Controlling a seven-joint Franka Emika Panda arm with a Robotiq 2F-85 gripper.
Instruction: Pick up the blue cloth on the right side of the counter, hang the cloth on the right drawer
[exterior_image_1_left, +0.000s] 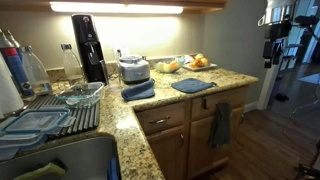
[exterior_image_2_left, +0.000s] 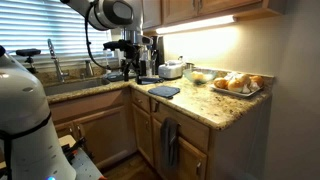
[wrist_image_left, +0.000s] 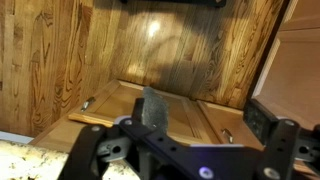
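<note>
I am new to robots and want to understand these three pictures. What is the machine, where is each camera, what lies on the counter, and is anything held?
The machine is a robot arm with a two-fingered hand. Two pictures come from cameras standing in the kitchen; the third from a camera on the wrist, looking at the drawers. On the counter lie a blue cloth, a second blue cloth, a plate of food and a black appliance. A third cloth hangs on one. The hand looks open and holds nothing.

I log black soda maker (exterior_image_1_left: 88, 45) upright at rear, silver toaster (exterior_image_1_left: 133, 68) just beside it, fruit plate (exterior_image_1_left: 207, 67) farther along. Dish rack (exterior_image_1_left: 60, 118) beside sink (exterior_image_1_left: 75, 155) holds glass bowl (exterior_image_1_left: 85, 93). Blinds (exterior_image_2_left: 40, 30) hang behind faucet (exterior_image_2_left: 51, 55).
</note>
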